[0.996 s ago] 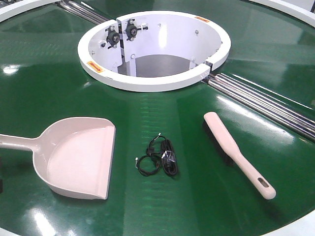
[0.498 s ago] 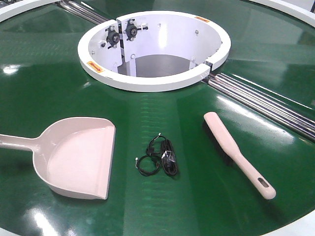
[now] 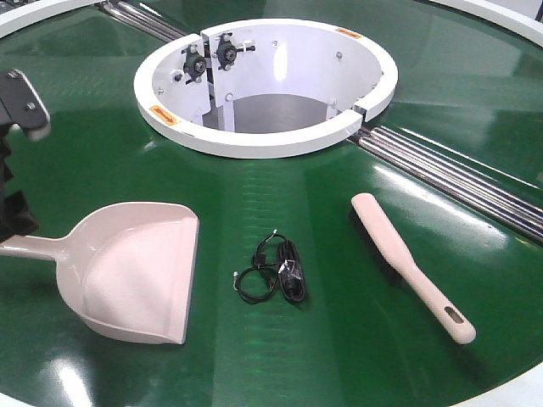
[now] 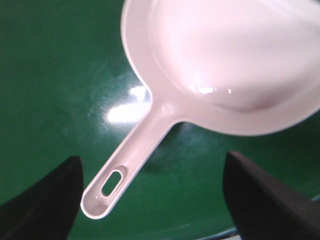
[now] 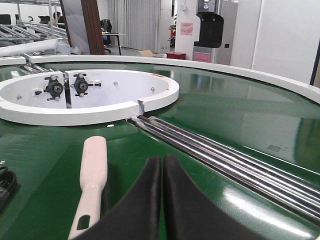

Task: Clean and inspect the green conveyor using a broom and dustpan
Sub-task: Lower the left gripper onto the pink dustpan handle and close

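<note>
Green and shiny, the green conveyor (image 3: 339, 339) is the big round tabletop that everything lies on. Its white hub (image 3: 263, 146) is a ring with a hole in the middle. Silver rollers (image 3: 458, 180) run out from the right side of the hub toward the edge.

On the near side of the hub, off to the left, lies the pale pink dustpan (image 3: 136, 271). Its wide mouth faces right and its thin handle points left, away from the hub.

On the near side of the hub, off to the right, lies the pale pink broom (image 3: 396, 252). Its fat end points toward the hub and its handle hole is at the far end from the hub.

The left gripper (image 4: 157, 200) is farther left of the hub than the scoop, at the dustpan's handle. Its jaws are spread wide apart, with the handle tip between them. They do not touch it.

The right gripper (image 5: 162, 165) is past the broom from the hub. Its jaws are pressed together with nothing in them, well away from the broom handle.

A small black cable bundle (image 3: 280, 271) lies straight out from the hub's near side, between the dustpan and the broom.
</note>
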### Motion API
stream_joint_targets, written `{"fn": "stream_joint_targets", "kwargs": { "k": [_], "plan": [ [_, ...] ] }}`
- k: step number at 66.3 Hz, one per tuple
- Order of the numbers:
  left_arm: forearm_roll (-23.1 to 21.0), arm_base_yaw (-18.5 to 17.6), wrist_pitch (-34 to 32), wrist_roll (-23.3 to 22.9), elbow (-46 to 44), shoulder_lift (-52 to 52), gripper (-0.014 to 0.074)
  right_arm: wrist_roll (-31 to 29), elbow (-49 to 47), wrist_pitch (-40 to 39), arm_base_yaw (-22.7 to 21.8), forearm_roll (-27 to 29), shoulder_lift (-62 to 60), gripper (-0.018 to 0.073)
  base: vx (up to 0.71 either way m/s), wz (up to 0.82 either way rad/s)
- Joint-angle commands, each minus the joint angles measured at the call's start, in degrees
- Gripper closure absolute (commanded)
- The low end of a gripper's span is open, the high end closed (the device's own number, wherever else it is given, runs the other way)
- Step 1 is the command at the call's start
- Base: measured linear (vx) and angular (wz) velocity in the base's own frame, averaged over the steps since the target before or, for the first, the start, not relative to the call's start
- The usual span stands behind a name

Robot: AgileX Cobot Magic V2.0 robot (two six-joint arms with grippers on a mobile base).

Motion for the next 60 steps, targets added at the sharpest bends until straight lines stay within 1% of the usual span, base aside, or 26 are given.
{"fn": "stream_joint_targets", "kwargs": {
  "k": [1, 4, 7, 14, 17, 20, 28, 40, 50, 60],
  "plan": [
    [1.83, -0.03, -0.65, 5.82, -1.88, 0.57, 0.0069, -0.3, 0.24, -4.22, -0.37, -0.39, -0.66, 0.0568, 0.0, 0.0],
    [3.47, -0.09, -0.32, 7.39, -1.9, 1.54, 0.0072, -0.3, 0.24, -4.22, -0.37, -0.39, -0.66, 0.0568, 0.0, 0.0],
    [5.1, -0.09, 0.12, 7.85, -1.9, 2.42, 0.0072, -0.3, 0.24, -4.22, -0.37, -0.39, -0.66, 0.0568, 0.0, 0.0],
    [10.72, -0.43, -0.69, 8.12, -1.94, 4.27, 0.0072, -0.3, 0.24, -4.22, -0.37, -0.39, -0.66, 0.0568, 0.0, 0.0],
    [11.6, -0.5, -1.67, 8.31, -1.94, 4.91, 0.0072, -0.3, 0.24, -4.22, -0.37, -0.39, -0.66, 0.0568, 0.0, 0.0],
    [11.75, -0.68, -2.67, 9.62, -1.94, 5.44, 0.0072, -0.3, 0.24, -4.22, -0.37, -0.39, -0.66, 0.0568, 0.0, 0.0],
    [11.16, -2.31, -3.81, 15.41, -1.83, 7.13, 0.0072, -0.3, 0.24, -4.22, -0.37, -0.39, -0.66, 0.0568, 0.0, 0.0],
    [9.68, -2.81, -2.57, 17.07, -1.83, 10.72, 0.0072, -0.3, 0.24, -4.22, -0.37, -0.39, -0.66, 0.0568, 0.0, 0.0],
    [9.68, -2.81, -2.5, 20.08, -1.83, 12.74, 0.0072, -0.3, 0.24, -4.31, -0.37, -0.39, -0.61, 0.0568, 0.0, 0.0],
    [9.89, -2.81, -4.5, 21.42, -1.77, 14.28, 0.0072, -0.3, 0.24, -4.31, -0.37, -0.39, -0.61, 0.0568, 0.0, 0.0]
  ]
}}
